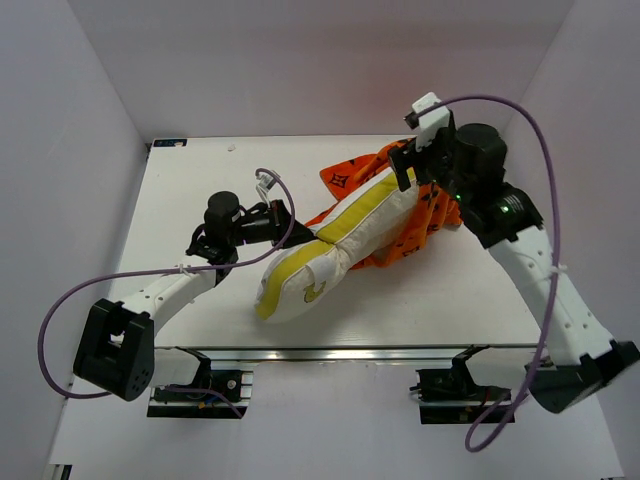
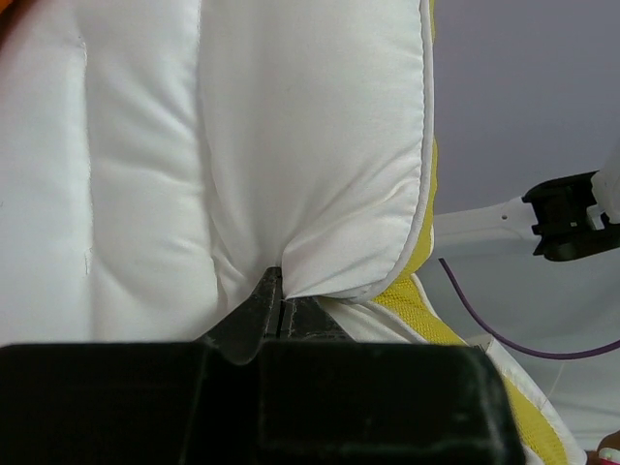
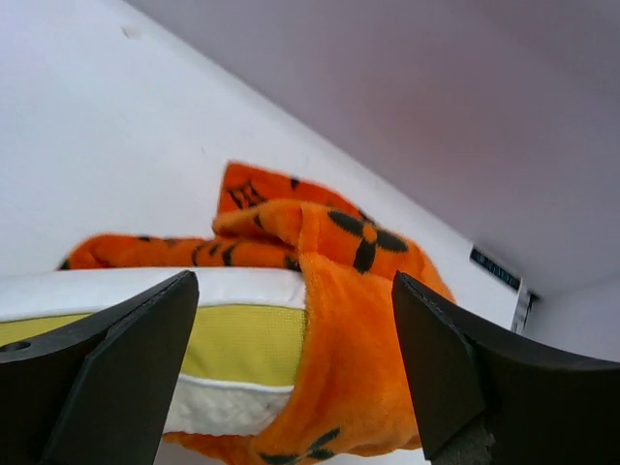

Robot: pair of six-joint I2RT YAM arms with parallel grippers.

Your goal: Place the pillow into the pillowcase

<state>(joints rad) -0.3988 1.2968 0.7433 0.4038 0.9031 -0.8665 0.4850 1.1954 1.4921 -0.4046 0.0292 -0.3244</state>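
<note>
On table (image 1: 190, 180), sleeving midway: left tool (image 2: 277, 295) pinches cream-white foam pillow (image 1: 335, 245); right tool (image 3: 294, 281) wide; next, probably grab orange monogrammed fabric pillowcase (image 1: 352, 172) hem.

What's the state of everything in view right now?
pillow: on edge on the table, yellow band up, far end inside the pillowcase, near end bare.
pillowcase: bunched around the pillow's far end, only partly on.
left fingers: shut, pinching the pillow's white cover.
right fingers: open, at the pillowcase end, gripping nothing.

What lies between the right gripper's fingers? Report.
In the right wrist view: the pillowcase draped over the pillow, its yellow band showing, within the open right gripper.
</note>
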